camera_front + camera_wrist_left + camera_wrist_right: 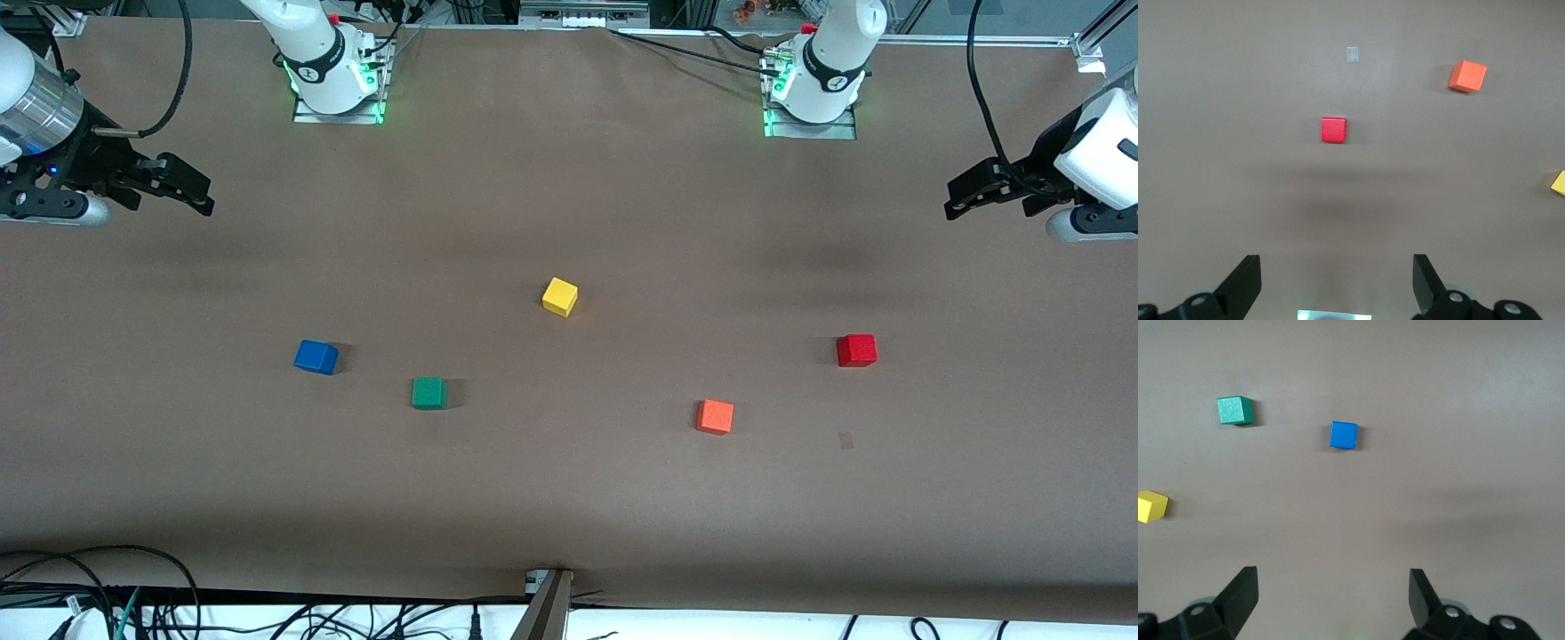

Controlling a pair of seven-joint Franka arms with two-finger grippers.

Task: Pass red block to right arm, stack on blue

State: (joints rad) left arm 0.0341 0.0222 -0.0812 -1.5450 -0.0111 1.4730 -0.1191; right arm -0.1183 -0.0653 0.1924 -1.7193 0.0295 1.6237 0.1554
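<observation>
We are looking at the red block (856, 350) sitting flat on the brown table (569, 498) toward the left arm's end, one face up. It is a cube, so no long axis is showing, and its edges are running close to square with the table's edge. Taking it as our landmark: the orange block (715, 416) is lying near it, a bit closer to the front camera; the yellow block (560, 296) is well apart from it toward the right arm's end; the green block (428, 392) and the blue block (316, 356) are sitting farther that way again.

The left pincer (965, 197) is hanging spread wide over bare table, gripping nothing, well apart from the red block. The right pincer (191, 188) is hanging over the right arm's end of the table, likewise spread wide and empty.

The left wrist view is giving us the red block (1333, 129) from straight above, alongside a small pale patch (1352, 54) on the table that is showing only faintly from the front.
</observation>
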